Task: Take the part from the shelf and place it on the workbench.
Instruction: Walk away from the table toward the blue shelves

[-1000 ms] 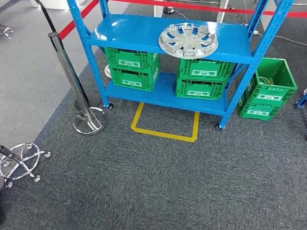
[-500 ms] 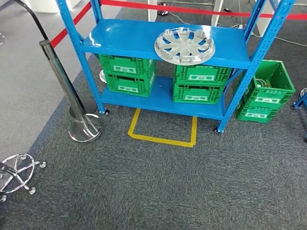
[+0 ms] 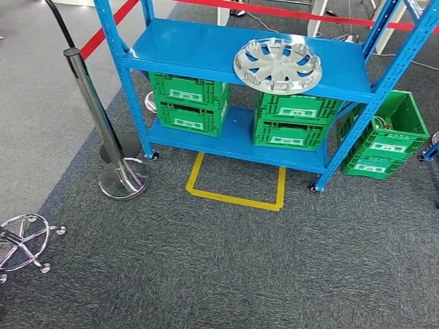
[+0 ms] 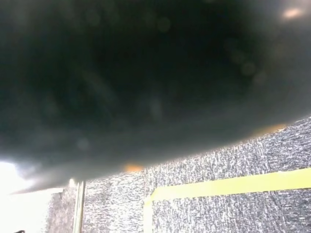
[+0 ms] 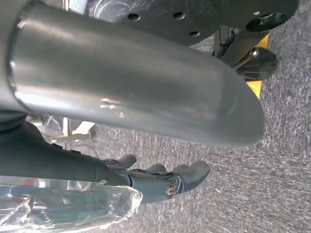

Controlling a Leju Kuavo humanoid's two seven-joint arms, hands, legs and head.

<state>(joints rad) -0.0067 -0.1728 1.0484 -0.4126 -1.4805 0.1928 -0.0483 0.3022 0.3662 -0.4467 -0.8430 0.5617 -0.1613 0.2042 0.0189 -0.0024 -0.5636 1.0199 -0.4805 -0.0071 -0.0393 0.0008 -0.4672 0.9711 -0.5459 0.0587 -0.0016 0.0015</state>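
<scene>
Approach phase: the wheel cover (image 3: 277, 65) lies flat on the blue shelf (image 3: 207, 51), at one o'clock. The right hand (image 5: 161, 179) hangs empty, fingers loosely extended; the left hand's state cannot be told.

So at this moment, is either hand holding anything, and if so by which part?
The right hand holds nothing; its fingers hang loose above the carpet. The left hand cannot be judged. The hubcap lies untouched on the shelf.
</scene>
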